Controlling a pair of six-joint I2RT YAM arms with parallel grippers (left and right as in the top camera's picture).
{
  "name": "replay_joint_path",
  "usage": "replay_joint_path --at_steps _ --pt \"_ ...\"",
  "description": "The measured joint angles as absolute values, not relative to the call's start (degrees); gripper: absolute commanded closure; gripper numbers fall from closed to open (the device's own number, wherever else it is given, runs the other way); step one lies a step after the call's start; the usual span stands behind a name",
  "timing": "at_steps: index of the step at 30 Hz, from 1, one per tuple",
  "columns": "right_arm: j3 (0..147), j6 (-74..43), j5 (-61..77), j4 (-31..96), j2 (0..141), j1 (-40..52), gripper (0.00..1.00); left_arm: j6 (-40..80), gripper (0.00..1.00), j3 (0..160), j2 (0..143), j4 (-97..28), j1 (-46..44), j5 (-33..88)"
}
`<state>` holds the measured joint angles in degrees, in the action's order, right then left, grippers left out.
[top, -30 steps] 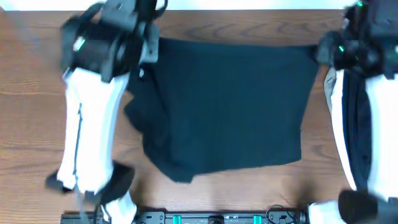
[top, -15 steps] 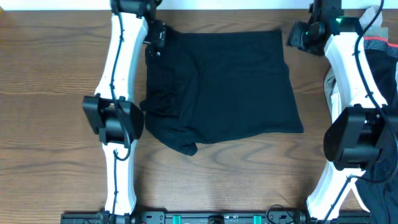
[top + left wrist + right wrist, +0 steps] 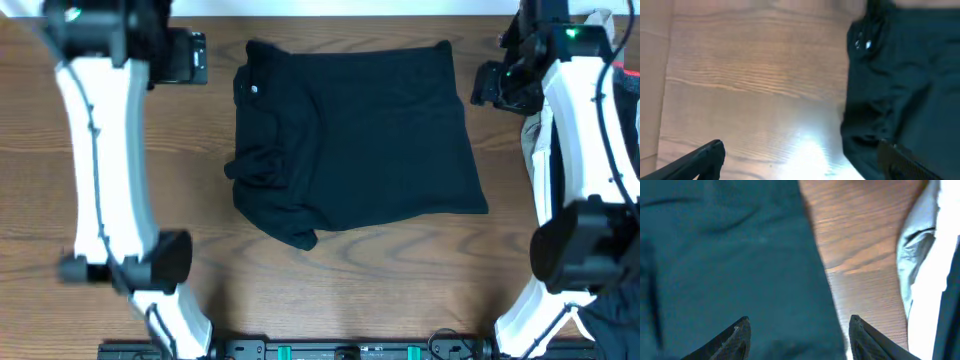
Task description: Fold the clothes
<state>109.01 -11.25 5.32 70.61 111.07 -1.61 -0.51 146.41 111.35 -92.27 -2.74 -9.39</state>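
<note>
The clothes, a black T-shirt, lie folded into a rough rectangle mid-table, with a bunched sleeve at the lower left. A small white logo shows near the far left corner. My left gripper hovers just left of that corner, open and empty. In the left wrist view the left gripper spans bare wood, with the T-shirt to its right. My right gripper sits beside the shirt's far right edge, open. In the right wrist view the right gripper straddles the edge of the T-shirt, holding nothing.
More clothing, white and grey with a red strip, lies piled at the table's right edge, behind the right arm. It also shows as pale cloth in the right wrist view. The table's back edge runs close behind the shirt.
Both grippers opened and let go of the shirt's far corners. The left arm swung out to the left, the right moved lower. The shirt has lain still for half a second.
</note>
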Motion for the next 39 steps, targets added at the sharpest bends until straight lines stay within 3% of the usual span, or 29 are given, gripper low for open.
replay_joint_path --at_steps 9,16,26,33,39 --pt "109.0 -9.5 9.5 74.2 92.1 -1.5 0.3 1.7 0.08 142.8 91.1 -92.3 -2.8 -7.8" --pt "106.2 -10.0 9.9 75.6 82.5 1.0 0.28 3.4 0.08 124.0 78.8 -92.1 -2.8 -6.2" --pt "81.6 -15.8 10.5 63.3 87.2 4.0 0.26 2.1 0.07 87.2 91.5 -69.7 -2.8 6.6" --pt "71.7 -17.5 10.5 52.2 88.0 4.0 0.25 -0.3 0.09 82.3 103.8 -59.2 -2.8 10.2" --pt "63.5 -20.0 10.5 42.1 88.0 4.1 0.23 -1.9 0.41 82.3 110.6 -53.0 -2.8 12.0"
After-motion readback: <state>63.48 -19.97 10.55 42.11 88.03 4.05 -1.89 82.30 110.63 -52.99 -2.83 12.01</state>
